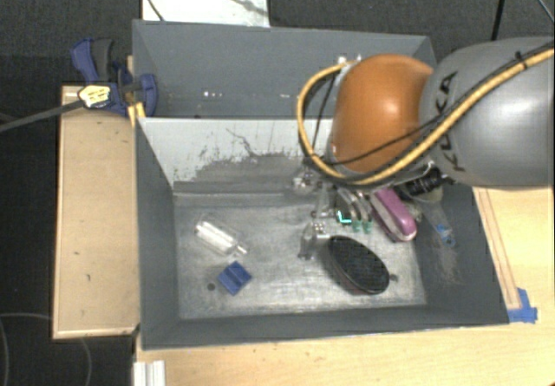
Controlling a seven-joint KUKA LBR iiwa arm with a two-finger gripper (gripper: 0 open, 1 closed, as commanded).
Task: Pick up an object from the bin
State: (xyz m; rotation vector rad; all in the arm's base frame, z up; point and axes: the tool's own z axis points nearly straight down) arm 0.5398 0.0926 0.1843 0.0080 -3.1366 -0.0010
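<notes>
A: What is lying at the left of the bin (156, 228)?

B: A clear vial (217, 238) is lying flat on the floor, and a blue block (233, 277) is sitting just beside it, nearer the front wall. Both are lying loose and well apart from the arm, so I am guessing they are simply resting where they tumbled.

A: And in the middle?

B: The gripper (319, 232) is hanging low over the floor, pointing down, which is probably the stance for a pick from above. I cannot tell whether it is open or closed, and I am not seeing anything held in it.

A: Which thing is it nearest?

B: A black oval (356, 265), lying flat right of the middle toward the front wall. Its left end is sitting just beside the gripper. Whether they are touching, I cannot say.

A: What is getting lost further right?

B: The orange cover (381, 107) and its cables (309, 128) are blocking the back of the floor. A pink tube (395, 213) is poking out from under the wrist, its upper end hidden. A small blue scrap (444, 235) is lying near the right wall, and I am not making out what it is.
</notes>
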